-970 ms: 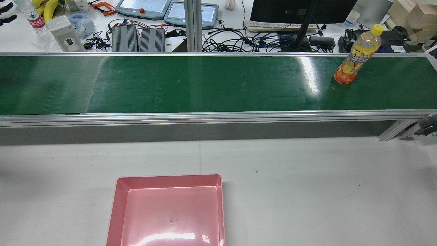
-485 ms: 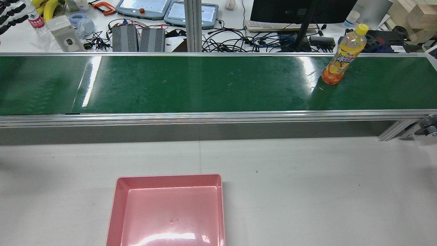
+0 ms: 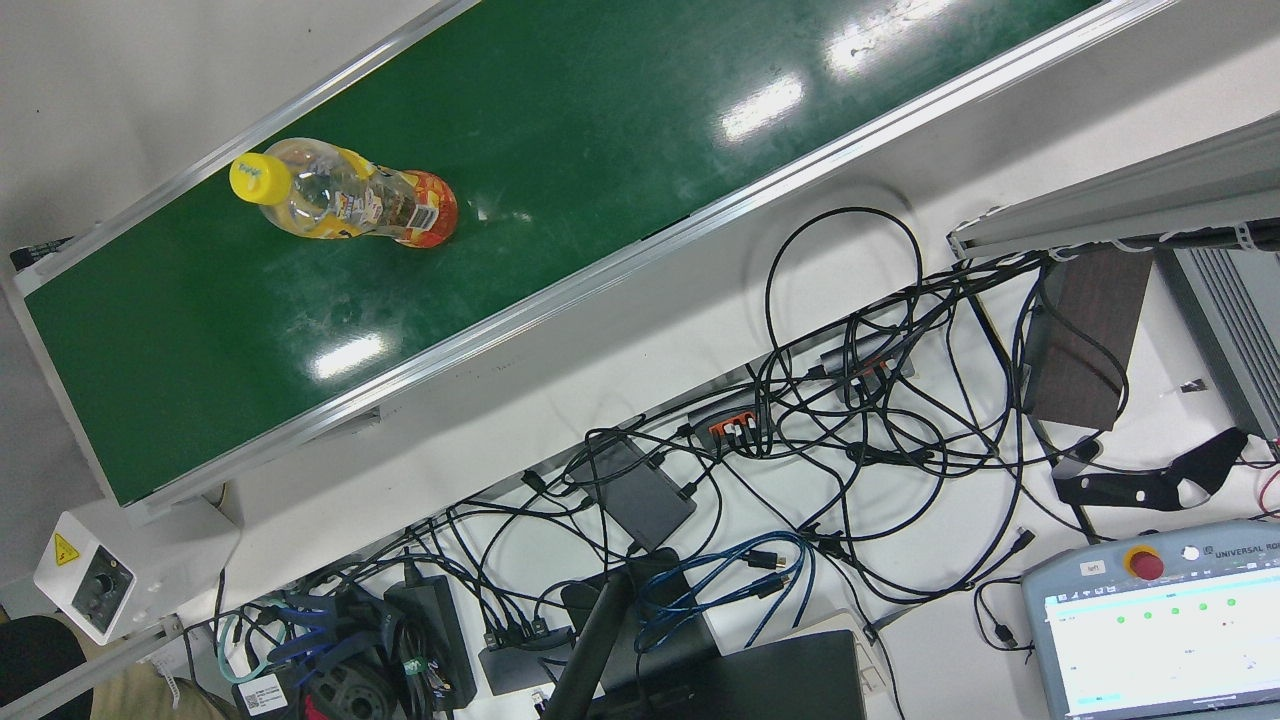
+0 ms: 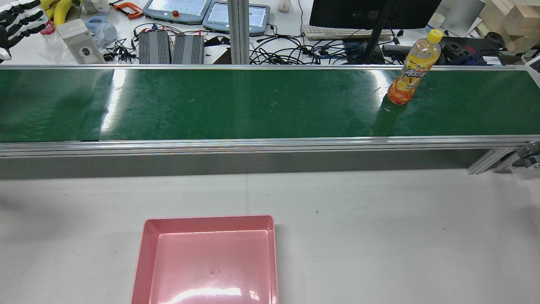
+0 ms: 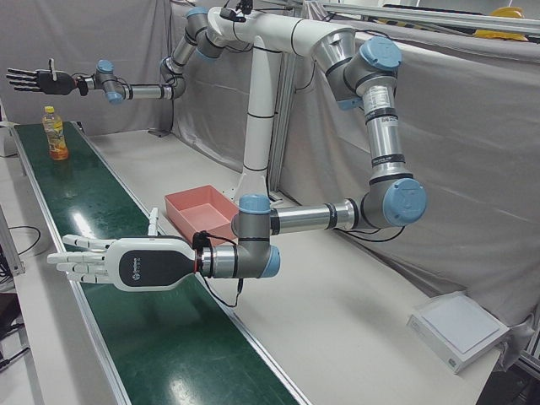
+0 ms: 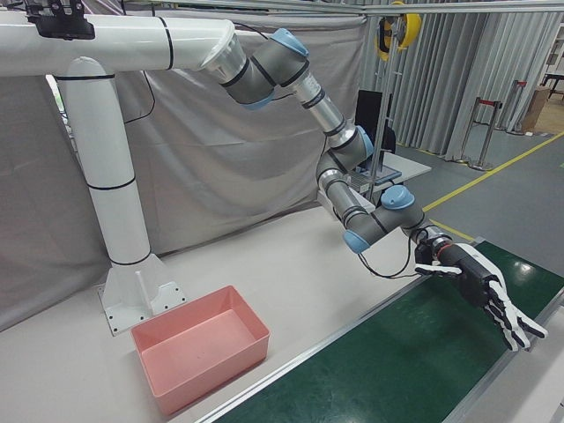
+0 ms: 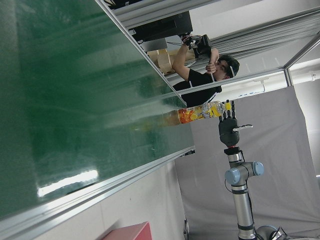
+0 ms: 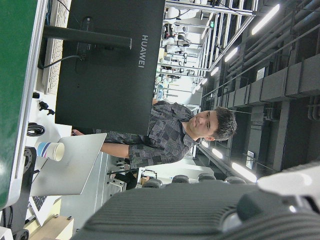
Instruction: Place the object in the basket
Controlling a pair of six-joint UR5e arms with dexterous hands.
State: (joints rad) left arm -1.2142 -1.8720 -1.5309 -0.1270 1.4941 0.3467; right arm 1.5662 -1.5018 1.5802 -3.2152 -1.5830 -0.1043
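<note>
Shows a bottle (image 4: 411, 69) upright on the belt (image 4: 253, 105) toward the table's far right corner, left hand (image 5: 118, 263) and right hand (image 5: 38, 80) empty, fingers spread.

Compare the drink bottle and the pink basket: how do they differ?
The bottle is tall, narrow and orange with a yellow cap; the basket is low, wide and pink. The bottle stands on the green belt; the basket rests on the white table. Nothing holds either.

Basket (image 4: 145, 261) bottom cropped (rear view)
</note>
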